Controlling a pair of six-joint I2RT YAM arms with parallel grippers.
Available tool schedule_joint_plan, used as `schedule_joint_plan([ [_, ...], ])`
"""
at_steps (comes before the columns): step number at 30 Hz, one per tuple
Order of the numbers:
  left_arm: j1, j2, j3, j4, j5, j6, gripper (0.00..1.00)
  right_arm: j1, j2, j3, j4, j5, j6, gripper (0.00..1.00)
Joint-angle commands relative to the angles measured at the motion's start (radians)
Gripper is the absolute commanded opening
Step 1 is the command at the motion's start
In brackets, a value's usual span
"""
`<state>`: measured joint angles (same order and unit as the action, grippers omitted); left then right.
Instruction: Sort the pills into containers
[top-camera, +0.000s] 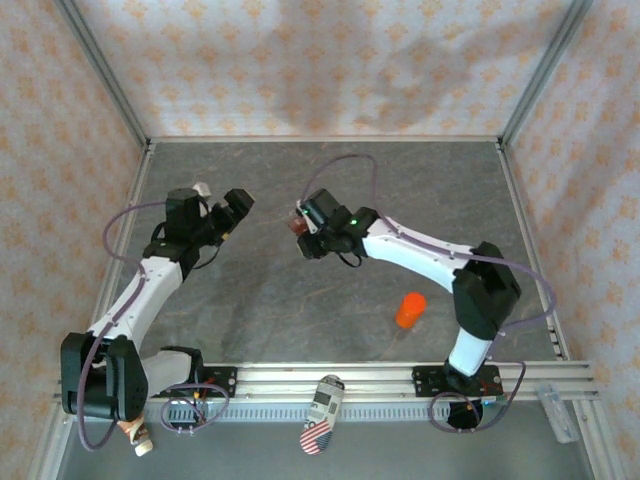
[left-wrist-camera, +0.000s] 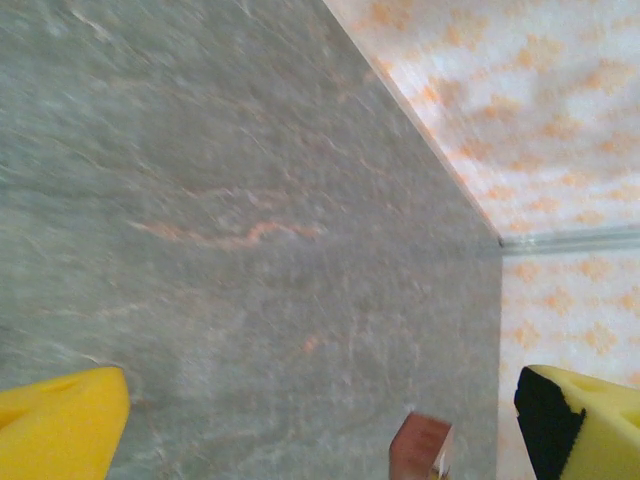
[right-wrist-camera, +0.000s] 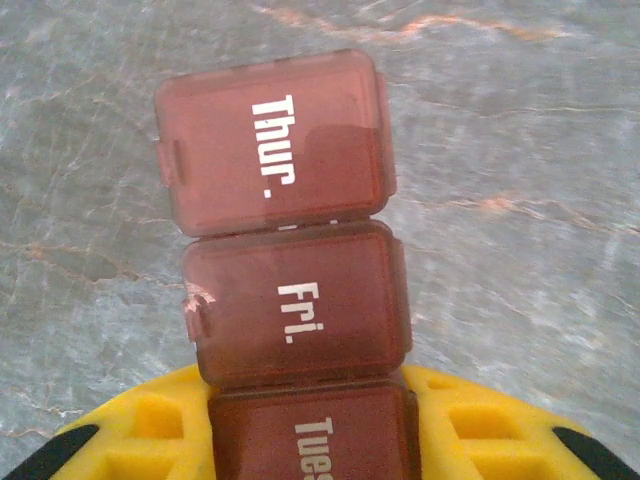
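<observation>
Containers (right-wrist-camera: 285, 300) clamped at the Tues. end between the yellow pads (right-wrist-camera: 150, 430) of the right jaws, shut on that end, with the other two compartments sticking out free beyond the pads. Placed toward the far middle of the grey surface (top-camera: 300, 320); lifted clear of it.

Likely trouble from here: the strip pivoting or slipping out, given a grip on one end only and any quick swing or knock; a lid popping open under squeeze near its hinge.

In look: one small reddish-brown strip of translucent plastic, three lidded compartments in a row, white lettering Thur., Fri., Tues., all lids down, the Thur. lid slightly askew to its neighbour.

Left jaws wide apart and holding nothing, near the strip but apart from it. Orange bottle (top-camera: 410, 309) well apart, closer to the arm bases.
</observation>
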<state>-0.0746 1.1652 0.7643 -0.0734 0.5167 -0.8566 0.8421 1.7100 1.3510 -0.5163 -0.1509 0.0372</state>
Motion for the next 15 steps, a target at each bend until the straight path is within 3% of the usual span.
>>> schedule_joint_plan([
  [1, -0.076, -0.017, 0.056, 0.033, -0.008, -0.028, 1.0, -0.015, -0.088, -0.057, 0.015, 0.052, 0.036, 0.29],
  [9, -0.23, -0.036, 0.019, 0.191, -0.034, -0.134, 1.0, -0.027, -0.245, -0.139, -0.008, 0.077, 0.069, 0.3],
  [15, -0.307, -0.047, -0.016, 0.314, -0.062, -0.22, 1.0, -0.028, -0.263, -0.136, -0.014, 0.052, 0.107, 0.3],
])
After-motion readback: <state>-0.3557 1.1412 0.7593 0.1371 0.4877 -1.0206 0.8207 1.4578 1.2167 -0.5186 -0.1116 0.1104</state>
